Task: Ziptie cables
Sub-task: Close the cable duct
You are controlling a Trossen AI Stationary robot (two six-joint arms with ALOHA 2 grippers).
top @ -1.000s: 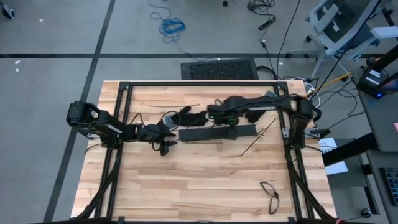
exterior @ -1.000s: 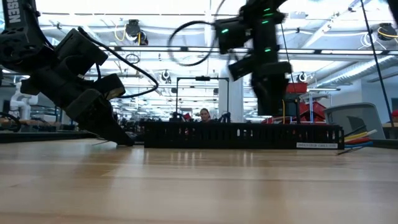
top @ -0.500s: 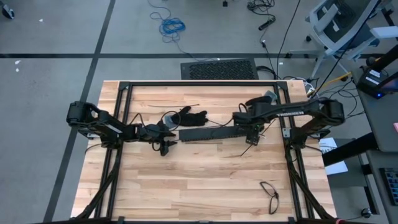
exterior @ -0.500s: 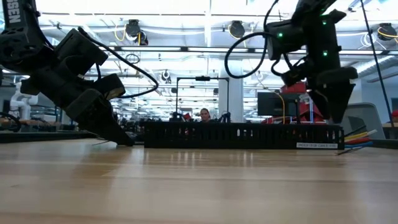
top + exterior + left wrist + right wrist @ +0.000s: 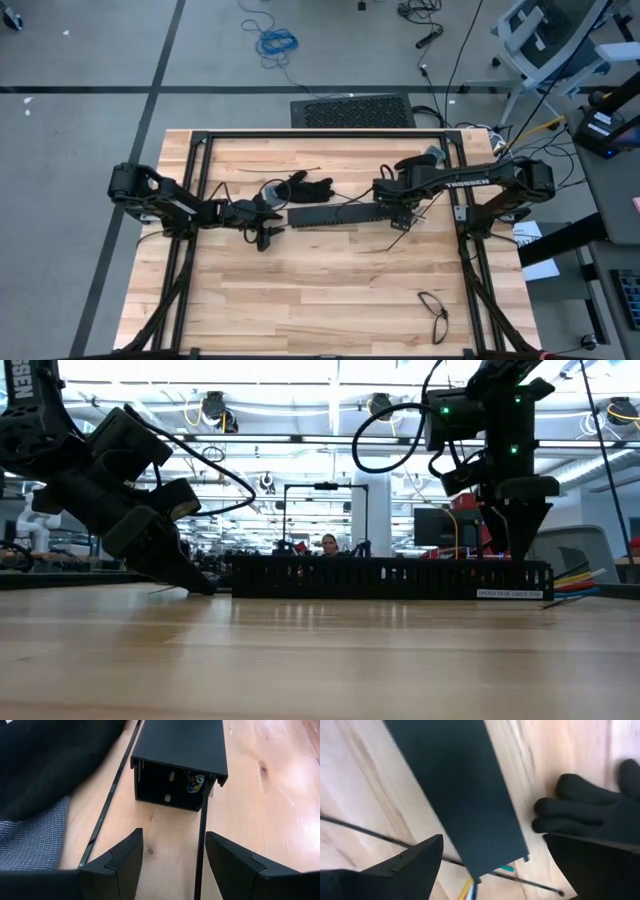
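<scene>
Hovering wide open and empty over the slotted duct (image 5: 350,215), your right gripper (image 5: 398,221) risks knocking it, dislodging the cables (image 5: 194,782); left gripper (image 5: 172,862) half open, empty.

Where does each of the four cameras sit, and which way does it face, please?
High view: overhead, facing down; both arms over the table.
Low view: table height, level; slotted bar, arms above.
Left wrist view: past open fingers into the bar's end, cables inside.
Right wrist view: past open fingers onto the bar and a black glove.
All share the bar.
</scene>
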